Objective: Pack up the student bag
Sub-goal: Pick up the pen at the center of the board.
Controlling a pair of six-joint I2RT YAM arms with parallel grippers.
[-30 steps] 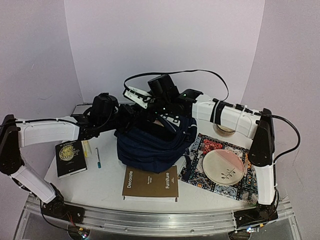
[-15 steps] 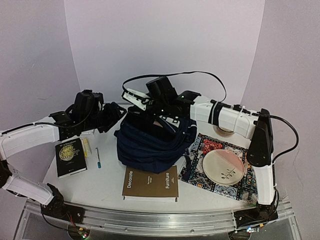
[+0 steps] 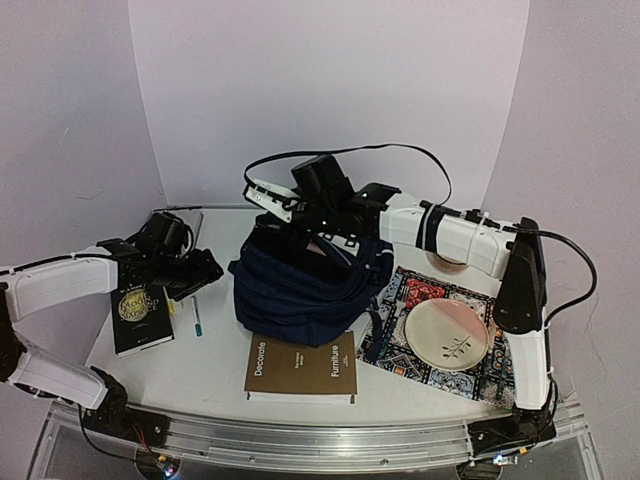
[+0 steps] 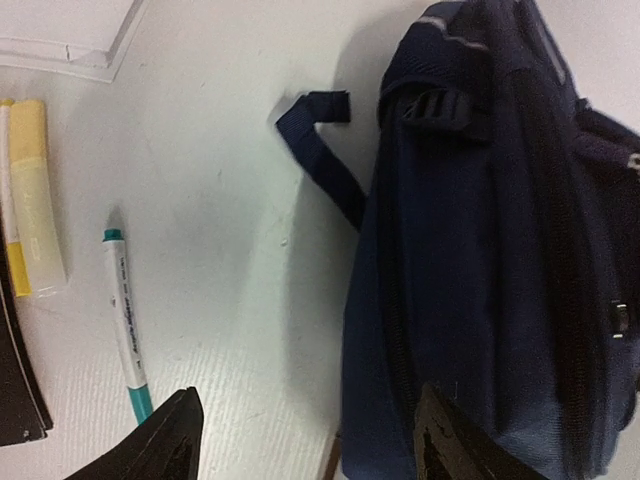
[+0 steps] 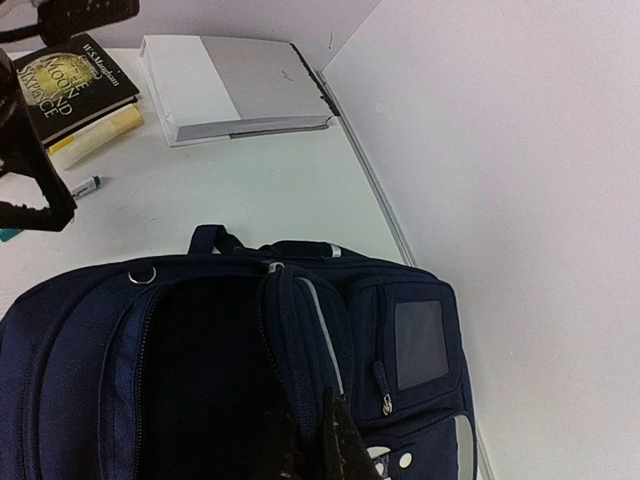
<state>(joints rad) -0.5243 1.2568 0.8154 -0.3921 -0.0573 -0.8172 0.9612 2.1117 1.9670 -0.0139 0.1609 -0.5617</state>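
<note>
Centrally, the student bag point(image 3: 295, 295) sits on the white table point(image 3: 215, 365), its main compartment unzipped and gaping; the right gripper point(image 5: 335, 445) is clenched on fabric at the bag's upper rim; the left gripper point(image 4: 310, 440) hovers released, jaws wide with nothing between them, over bare table between the bag and a teal pen point(image 4: 125, 320); a yellow highlighter point(image 4: 40, 200) lies beside the pen; a brown book point(image 3: 300, 368) lies just in front of the bag.

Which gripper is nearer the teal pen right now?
Left. The left gripper hangs open beside the teal pen; the right gripper grips the top of the student bag, farther off.
</note>
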